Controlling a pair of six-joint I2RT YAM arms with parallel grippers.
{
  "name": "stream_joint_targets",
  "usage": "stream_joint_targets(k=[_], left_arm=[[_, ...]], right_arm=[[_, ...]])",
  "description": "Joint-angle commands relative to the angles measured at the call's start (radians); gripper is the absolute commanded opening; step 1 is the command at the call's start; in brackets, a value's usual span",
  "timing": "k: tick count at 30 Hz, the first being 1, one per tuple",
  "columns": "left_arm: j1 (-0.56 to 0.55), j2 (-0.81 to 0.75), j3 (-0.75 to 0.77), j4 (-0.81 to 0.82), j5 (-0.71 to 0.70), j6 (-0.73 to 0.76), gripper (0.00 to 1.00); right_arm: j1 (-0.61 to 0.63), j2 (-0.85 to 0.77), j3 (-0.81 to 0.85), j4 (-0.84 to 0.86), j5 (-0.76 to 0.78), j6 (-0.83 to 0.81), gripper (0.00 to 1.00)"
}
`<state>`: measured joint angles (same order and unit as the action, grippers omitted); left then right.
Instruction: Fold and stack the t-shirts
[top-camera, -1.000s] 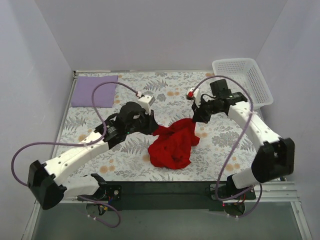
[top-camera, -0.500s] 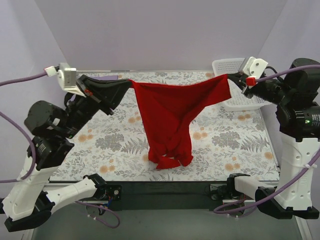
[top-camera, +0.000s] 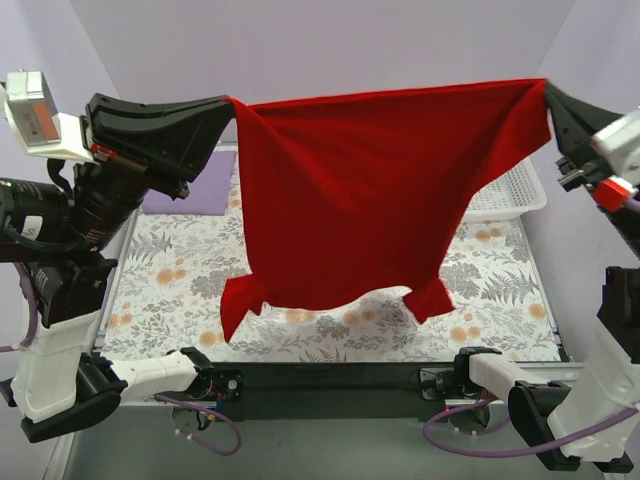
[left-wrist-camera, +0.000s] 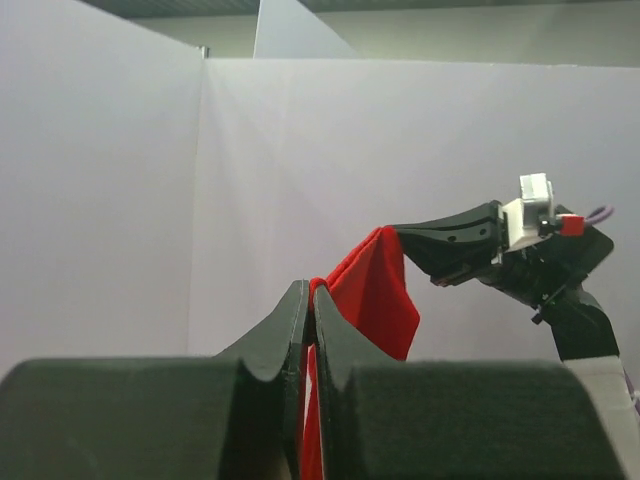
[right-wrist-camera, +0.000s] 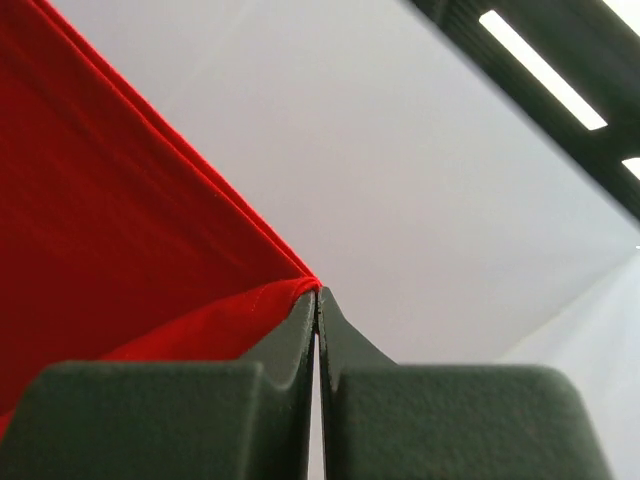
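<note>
Bright red t-shirt (top-camera: 350, 200) against pale grey-white walls (top-camera: 330, 45).
Plain, unpatterned red across the whole cloth, same red in both wrist views; lavender t-shirt (top-camera: 212, 190) pale and also plain; table cover (top-camera: 160, 285) white, printed with grey fern leaves and small orange flowers; basket (top-camera: 515, 190) white, open lattice; left gripper (top-camera: 228, 103) and right gripper (top-camera: 547, 88) black; arm links (top-camera: 60, 360) white with black joints; cables (top-camera: 470, 452) purple.
</note>
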<state>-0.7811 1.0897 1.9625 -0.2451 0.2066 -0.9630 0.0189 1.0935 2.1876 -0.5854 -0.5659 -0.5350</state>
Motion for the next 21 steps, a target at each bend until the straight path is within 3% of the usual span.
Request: stream_joint_targets(k=[1, 5, 13, 17, 21], left_arm=[[-0.004, 0.038, 0.123, 0.049, 0.017, 0.029, 0.0], [-0.003, 0.045, 0.191, 0.056, -0.009, 0.049, 0.0], [-0.003, -0.025, 0.073, 0.05, -0.114, 0.079, 0.0], [-0.004, -0.021, -0.003, -0.002, -0.324, 0.154, 0.0], [-0.004, 0.01, -0.108, 0.027, -0.473, 0.222, 0.0]], right_arm=[[-0.007, -0.003, 0.054, 0.235, 0.174, 0.096, 0.01], [-0.007, -0.003, 0.043, 0.266, 0.186, 0.11, 0.01], [-0.01, -0.014, -0.035, 0.266, 0.106, 0.128, 0.01], [-0.008, 0.026, -0.162, 0.251, 0.022, 0.158, 0.01], [-0.008, 0.126, -0.172, 0.246, -0.047, 0.179, 0.01]])
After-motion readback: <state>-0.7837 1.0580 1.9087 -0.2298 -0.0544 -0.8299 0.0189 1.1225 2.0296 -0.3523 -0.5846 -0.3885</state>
